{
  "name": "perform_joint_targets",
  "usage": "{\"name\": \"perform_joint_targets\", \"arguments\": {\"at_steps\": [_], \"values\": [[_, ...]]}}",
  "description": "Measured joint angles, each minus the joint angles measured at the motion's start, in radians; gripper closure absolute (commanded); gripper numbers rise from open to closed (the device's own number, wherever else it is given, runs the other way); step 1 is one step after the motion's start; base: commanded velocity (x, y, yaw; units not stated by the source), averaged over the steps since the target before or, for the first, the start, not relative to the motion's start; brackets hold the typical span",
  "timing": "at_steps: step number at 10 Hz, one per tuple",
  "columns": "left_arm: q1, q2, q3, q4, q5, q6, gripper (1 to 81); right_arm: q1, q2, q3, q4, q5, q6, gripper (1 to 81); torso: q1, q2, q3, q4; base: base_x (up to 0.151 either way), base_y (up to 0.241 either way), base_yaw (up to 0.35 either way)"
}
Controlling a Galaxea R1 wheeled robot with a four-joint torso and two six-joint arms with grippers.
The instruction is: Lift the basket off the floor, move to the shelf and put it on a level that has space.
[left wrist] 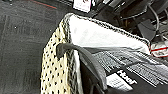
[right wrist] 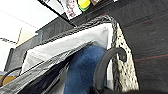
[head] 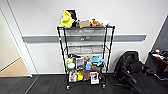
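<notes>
Two wrist views show the basket (left wrist: 56, 72) from close by, one from each end. Its sides are pale woven wicker with dark dots, and inside there is a white cloth lining (left wrist: 100, 35). In the left wrist view a dark curved finger (left wrist: 82, 53) of the left gripper hooks over the rim at one end of the basket and touches the lining. In the right wrist view a dark curved finger (right wrist: 105, 66) of the right gripper hooks over the rim at the other end in the same way. How wide each gripper stands I cannot tell, because the other finger of each is hidden. Something blue (right wrist: 83, 70) and a dark flat thing with white print (left wrist: 130, 70) lie inside the basket. The dark carpet floor (left wrist: 22, 45) shows beside the basket in both wrist views; I cannot tell if the basket touches it.

In the head view the shelf (head: 85, 53) stands straight ahead against the white wall, a black wire rack on small wheels. The top level carries a yellow plush toy (head: 67, 20), a small cardboard box (head: 84, 24) and other small things. The second level (head: 86, 50) from the top looks bare. The two lower levels are crowded with many small things. A black office chair (head: 131, 70) stands near the shelf on its right side.
</notes>
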Motion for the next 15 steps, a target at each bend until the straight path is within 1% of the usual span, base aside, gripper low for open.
{"name": "perform_joint_targets", "arguments": {"at_steps": [2,5,6,8,9,13,15], "values": [[0.007,-0.007,0.005,0.000,0.000,0.000,81.1,-0.007,0.001,0.000,0.000,0.004,0.000,81.1,-0.002,0.000,0.017,0.000,0.000,0.000,0.000],[0.013,-0.019,0.030,0.000,0.003,0.000,81.1,-0.022,-0.001,0.000,0.000,-0.003,0.000,81.1,-0.002,0.000,0.017,0.000,0.000,0.000,0.000],[0.023,-0.034,0.059,0.000,-0.024,0.000,81.1,-0.026,-0.009,0.006,0.000,-0.003,-0.002,81.1,-0.002,0.000,0.017,0.000,0.000,0.000,0.000],[0.061,-0.074,0.130,-0.002,-0.129,0.001,81.1,-0.039,-0.051,0.055,0.000,0.003,-0.007,81.1,-0.002,0.000,0.017,0.000,0.000,0.000,0.000],[0.078,-0.087,0.148,-0.003,-0.153,0.000,81.1,-0.041,-0.073,0.087,0.000,0.003,-0.007,81.1,-0.002,0.000,0.017,0.000,0.000,0.000,0.000],[0.087,-0.088,0.150,-0.003,-0.166,0.001,81.1,-0.041,-0.139,0.199,0.000,0.005,-0.003,81.1,-0.002,0.000,0.017,0.000,0.000,0.000,0.000],[0.087,-0.090,0.154,-0.003,-0.169,0.001,81.1,-0.041,-0.163,0.239,0.000,0.009,0.001,81.1,-0.002,0.000,0.017,0.000,0.071,0.000,0.000]]}}
